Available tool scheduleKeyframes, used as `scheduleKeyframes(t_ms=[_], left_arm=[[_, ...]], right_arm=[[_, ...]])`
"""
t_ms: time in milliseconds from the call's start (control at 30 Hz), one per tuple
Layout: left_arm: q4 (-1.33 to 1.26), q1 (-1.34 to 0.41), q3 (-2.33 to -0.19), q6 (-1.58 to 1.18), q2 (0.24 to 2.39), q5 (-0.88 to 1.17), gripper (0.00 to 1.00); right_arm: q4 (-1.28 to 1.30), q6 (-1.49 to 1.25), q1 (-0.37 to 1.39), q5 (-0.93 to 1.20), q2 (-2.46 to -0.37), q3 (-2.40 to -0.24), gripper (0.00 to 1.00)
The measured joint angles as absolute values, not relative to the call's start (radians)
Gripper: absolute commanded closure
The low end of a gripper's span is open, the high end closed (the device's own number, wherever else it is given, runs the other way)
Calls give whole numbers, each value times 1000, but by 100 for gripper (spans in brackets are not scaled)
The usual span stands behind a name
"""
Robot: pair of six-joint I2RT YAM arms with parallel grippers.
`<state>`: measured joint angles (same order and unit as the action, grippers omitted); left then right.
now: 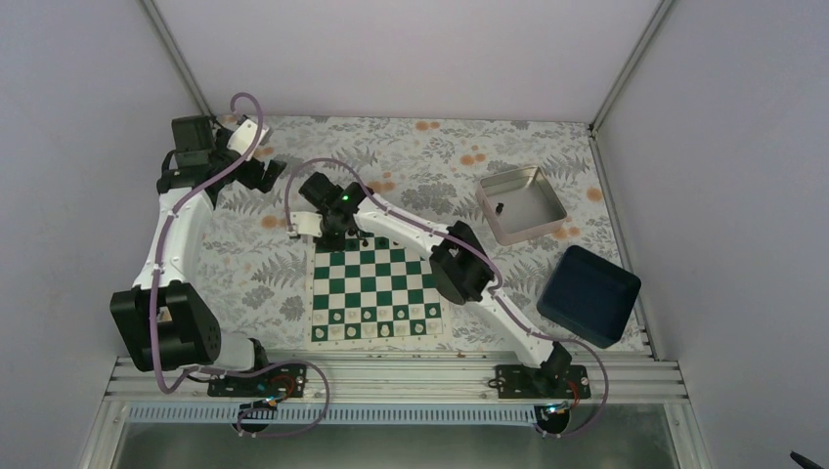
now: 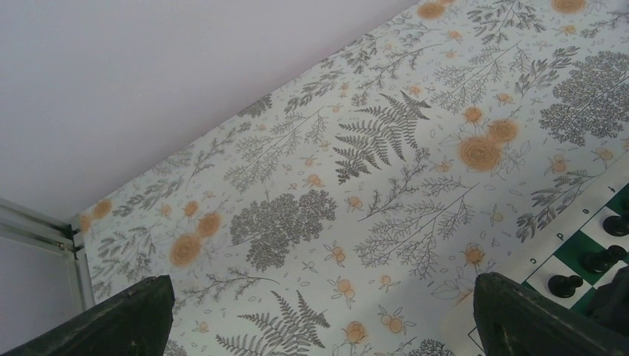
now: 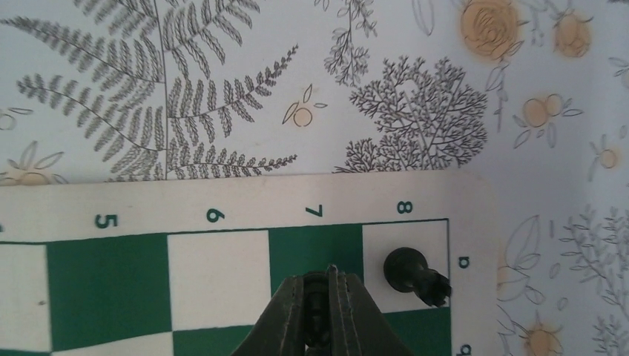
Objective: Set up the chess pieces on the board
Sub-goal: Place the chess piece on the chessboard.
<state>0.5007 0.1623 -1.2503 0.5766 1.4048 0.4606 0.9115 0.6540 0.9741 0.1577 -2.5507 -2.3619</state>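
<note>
Closest in the right wrist view, the right end effector [image 3: 328,288] has its fingers pressed almost together on a slim black piece [image 3: 317,315], of which only a dark sliver shows between them. It hangs over a green square in the outermost row of the board [image 3: 111,289], beside the printed 7 on the border. Just to its right, apart from the fingers, a black rook [image 3: 409,271] occupies the white corner square by the 8. Beyond the fingertips the board's white border ends and the flower-printed worktop [image 3: 222,89] begins.

The left end effector [image 2: 326,326] is spread fully wide with nothing between its fingers [image 2: 126,319], above the floral cloth. Off to its right a corner of the board comes into its view, with three black pieces [image 2: 602,258] standing on the edge squares there.

From above, the left end effector is well to the left of the right one, off the board. White pieces [image 1: 376,329] line the rows on the side of the board opposite the right end effector, nearer the arm bases. Well to the right of the right end effector sits a silvery tray [image 1: 488,213] holding one small dark piece [image 1: 500,207]. A dark blue box [image 1: 589,295] lies nearer the bases than the tray.
</note>
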Motion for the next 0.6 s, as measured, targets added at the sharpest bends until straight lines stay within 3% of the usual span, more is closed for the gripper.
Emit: scheduleKeyframes(t_ms=[600], left_arm=[[487, 196, -1209, 564, 1381, 518, 0]], right_arm=[[875, 664, 975, 139, -2599, -2361, 97]])
